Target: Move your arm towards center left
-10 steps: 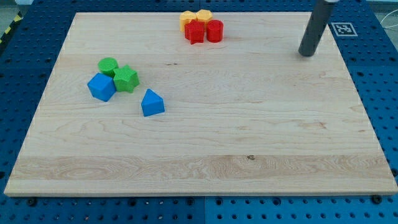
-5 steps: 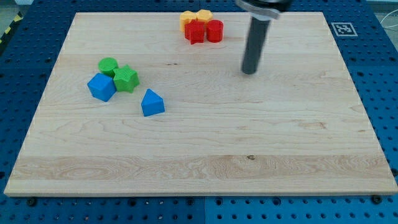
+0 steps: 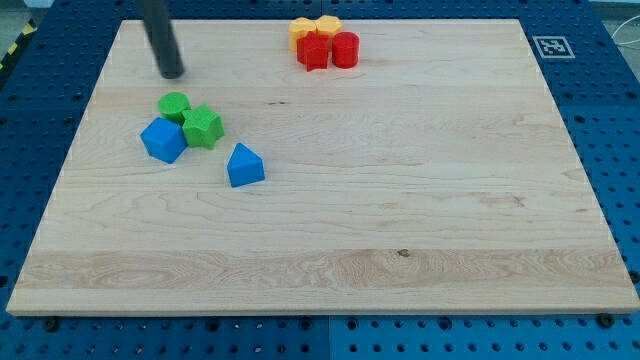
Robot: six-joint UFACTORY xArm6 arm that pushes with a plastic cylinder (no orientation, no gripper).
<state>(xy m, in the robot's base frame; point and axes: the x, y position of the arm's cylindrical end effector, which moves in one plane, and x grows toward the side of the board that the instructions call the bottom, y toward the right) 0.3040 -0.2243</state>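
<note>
My tip (image 3: pixel 172 74) is seen at the board's (image 3: pixel 400 200) upper left, just above the green cylinder (image 3: pixel 173 104). No claw is fitted, only a rod. A black-and-white marker (image 3: pixel 552 46) is printed at upper right; no words are readable.

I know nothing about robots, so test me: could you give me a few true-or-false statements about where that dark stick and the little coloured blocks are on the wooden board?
1. My tip is above the green cylinder in the view, not touching it. True.
2. The red blocks sit at the view's bottom right. False: the red star-like block and the red cylinder are near the view's top edge.
3. The green star lies right beside the blue cube. True.
4. The blue triangular block is stacked on the blue cube. False: it lies apart, toward the view's right of it.
</note>
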